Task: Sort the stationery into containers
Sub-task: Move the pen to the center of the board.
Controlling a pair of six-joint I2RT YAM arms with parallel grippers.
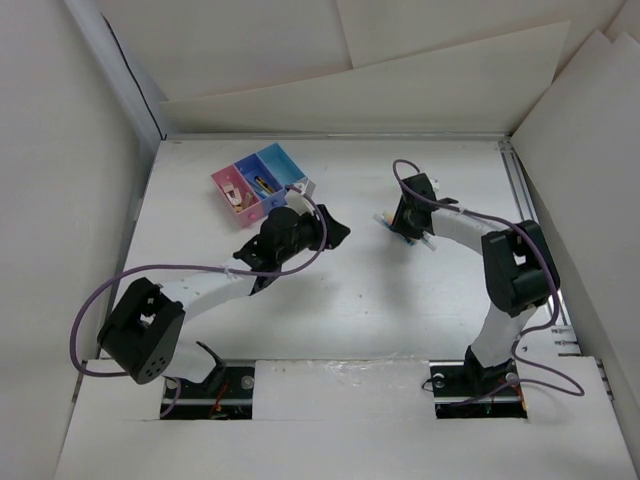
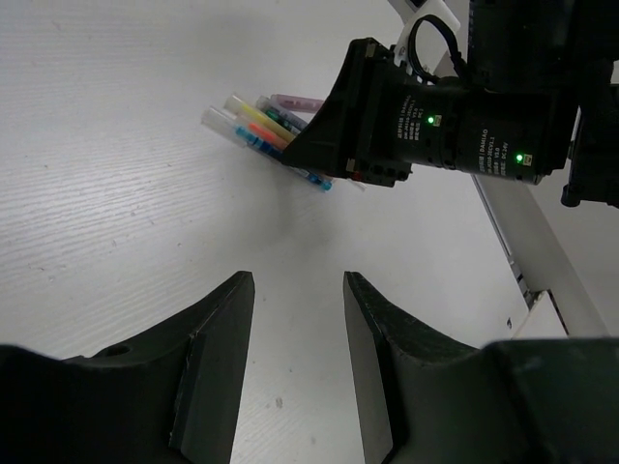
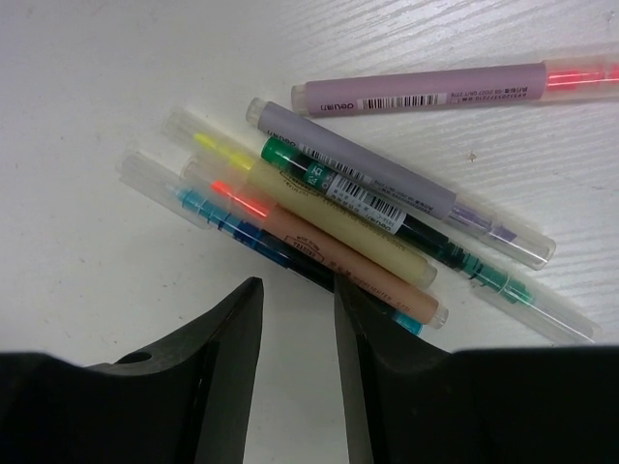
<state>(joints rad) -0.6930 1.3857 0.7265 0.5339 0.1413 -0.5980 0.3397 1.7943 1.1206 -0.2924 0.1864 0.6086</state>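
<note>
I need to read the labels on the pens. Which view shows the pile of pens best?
Right wrist: the pens fill the frame, colours and barcodes distinct. Left wrist shows them farther off, small and partly hidden. Top external shows only a tiny cluster.

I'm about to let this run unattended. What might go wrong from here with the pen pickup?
1. The pens lie packed side by side, touching. The right gripper, open at the blue pen's edge, may pinch two or scatter them.
2. The left gripper sits open between the right gripper and the containers, so a carry across risks a collision.
</note>
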